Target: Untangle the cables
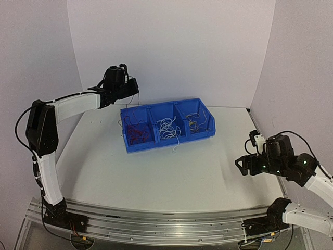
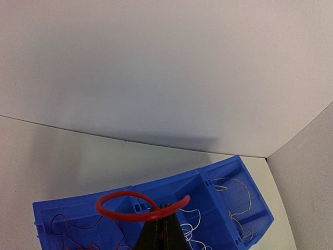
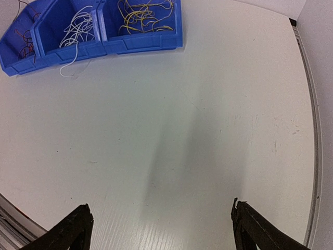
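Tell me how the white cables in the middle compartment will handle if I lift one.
Probably floppy: the white cables lie in loose curls, one strand drooping over the bin front. Likely they snag, since the loops overlap, so several may rise together.

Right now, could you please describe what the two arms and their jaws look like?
Both the left arm and right arm have white shells between black joints, with black jaws. A thin black cable loops beside the left arm; small green lights glow on the right.

White table (image 1: 156, 177) carries a blue bin (image 1: 167, 141)
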Tool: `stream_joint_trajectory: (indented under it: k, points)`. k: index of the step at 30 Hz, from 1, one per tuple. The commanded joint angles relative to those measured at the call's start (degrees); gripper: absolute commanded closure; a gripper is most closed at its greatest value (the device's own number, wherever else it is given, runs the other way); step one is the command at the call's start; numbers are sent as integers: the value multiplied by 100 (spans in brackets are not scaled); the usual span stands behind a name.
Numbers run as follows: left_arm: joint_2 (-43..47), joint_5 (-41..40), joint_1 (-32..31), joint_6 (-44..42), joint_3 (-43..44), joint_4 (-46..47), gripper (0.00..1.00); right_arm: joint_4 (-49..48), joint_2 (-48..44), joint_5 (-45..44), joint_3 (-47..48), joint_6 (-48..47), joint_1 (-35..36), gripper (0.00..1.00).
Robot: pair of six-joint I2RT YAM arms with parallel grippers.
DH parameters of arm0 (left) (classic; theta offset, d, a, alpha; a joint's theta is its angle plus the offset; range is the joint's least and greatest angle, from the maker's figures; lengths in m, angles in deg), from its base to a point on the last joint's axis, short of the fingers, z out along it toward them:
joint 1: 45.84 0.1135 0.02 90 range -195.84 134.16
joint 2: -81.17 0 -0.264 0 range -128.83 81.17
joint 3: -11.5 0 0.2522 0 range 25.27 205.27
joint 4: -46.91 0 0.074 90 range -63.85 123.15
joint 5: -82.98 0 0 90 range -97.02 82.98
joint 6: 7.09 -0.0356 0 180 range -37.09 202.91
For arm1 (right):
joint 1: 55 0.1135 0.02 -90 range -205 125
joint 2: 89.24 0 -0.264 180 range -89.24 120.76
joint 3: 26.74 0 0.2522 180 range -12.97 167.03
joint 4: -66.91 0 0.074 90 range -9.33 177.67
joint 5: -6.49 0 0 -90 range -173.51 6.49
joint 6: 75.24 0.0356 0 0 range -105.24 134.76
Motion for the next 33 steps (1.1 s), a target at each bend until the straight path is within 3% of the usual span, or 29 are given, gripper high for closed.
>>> stream_joint_trajectory:
  k: [1, 8, 19, 27, 33]
  points:
    - [-166, 577, -75, 48, 854, 9, 100, -7, 18, -141, 145, -73, -7, 10]
    - [-60, 461, -84, -32, 1622, -225, 100, -14, -21, -209, 170, -199, -5, 10]
    - [405, 927, -84, 225, 1259, 37, 100, -16, 66, -320, 150, -278, -8, 10]
    - [542, -9, -81, 191, -123, 275, 100, -15, -30, -353, 80, -248, -6, 10]
    - [245, 283, -77, 531, -906, 403, 100, -10, 54, -358, 93, -236, -5, 9]
